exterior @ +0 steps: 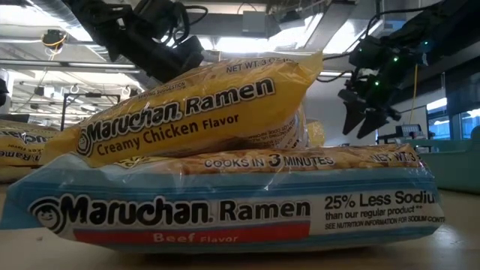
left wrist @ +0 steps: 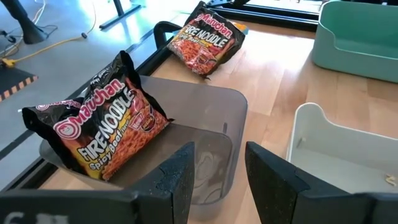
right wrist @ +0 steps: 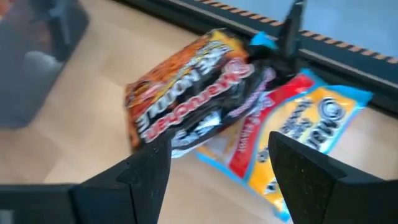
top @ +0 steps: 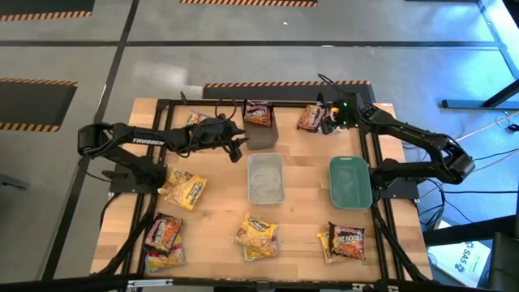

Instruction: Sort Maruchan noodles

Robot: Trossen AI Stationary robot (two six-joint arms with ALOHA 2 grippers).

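High view, right gripper (top: 328,122): hovers at the table's far edge over a dark Fire Noodle packet (right wrist: 186,93), jaws parted and empty, straddling it from above.
Under that packet: a yellow and blue packet (right wrist: 311,124) lies partly beneath it, touching.
Left gripper (top: 237,144): jaws apart, holding nothing, just beside the dark grey bin (left wrist: 205,124).
Grey bin contents: one Fire Noodle packet (left wrist: 102,124) leans on its rim, half in.
Other bins: clear bin (top: 265,178) and teal bin (top: 349,181) stand mid-table, side by side.
Remaining packets: small piles along the near edge (top: 258,237) and on the left side (top: 186,190), unsorted.
Step in hand: likely the right arm's pick of the dark packet.
Next move: descend, close on the top packet alone, leave the yellow one behind.
Surface: pale wooden tabletop (top: 304,219) inside a black frame.
Room: grey floor with hazard-striped tape; low view shows ceiling lights beyond.
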